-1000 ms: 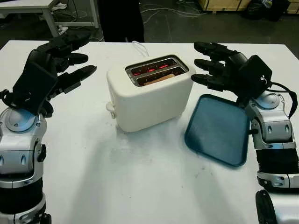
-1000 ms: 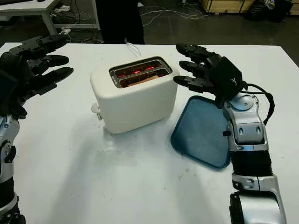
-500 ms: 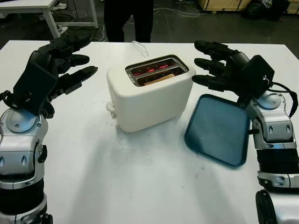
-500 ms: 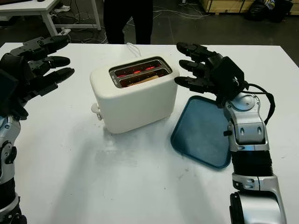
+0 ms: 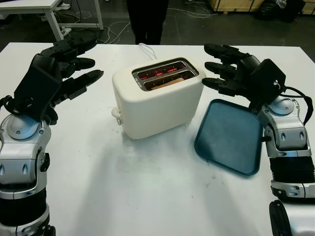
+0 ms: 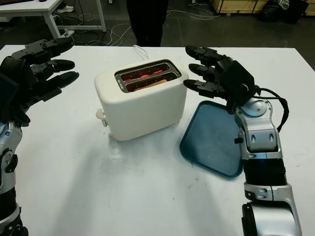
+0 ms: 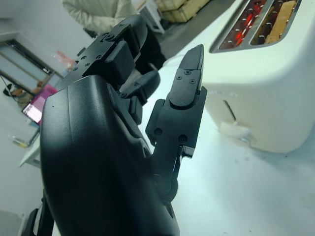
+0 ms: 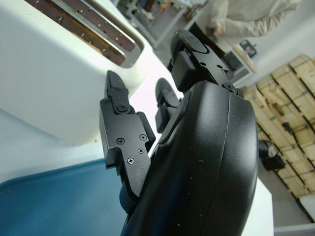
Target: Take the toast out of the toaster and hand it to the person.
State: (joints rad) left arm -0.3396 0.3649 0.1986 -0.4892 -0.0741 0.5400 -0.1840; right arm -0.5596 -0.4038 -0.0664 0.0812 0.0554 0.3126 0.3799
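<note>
- Left eye view: the cream-white, rounded plastic toaster (image 5: 156,97) is seen at mid-table, its elements glowing red, and the brown slice of toast (image 5: 166,83) is sunk in the slot nearer the robot. The person's dark trouser legs (image 5: 147,19), beyond the toaster at the far table edge, have shifted to the right over the last second. The black left hand (image 5: 69,64) is held to the left of the toaster, well apart from it, empty with fingers extended; its position is unchanged.
- Right eye view: the black right hand (image 6: 209,73) is held just right of the toaster's top, empty with fingers extended, above the dark blue rectangular plastic tray (image 6: 215,136) lying right of the toaster. It, too, is unmoved. Only the receiver has been repositioning, so the extraction is judged not yet begun.
- Left wrist view: the toaster's side lever (image 7: 234,129) is seen beyond the fingertips, untouched.
- Right wrist view: the toaster's slots (image 8: 81,25) lie past the fingers, and nothing is gripped. The toast being still low in a glowing slot, waiting for the pop-up is judged likely.
</note>
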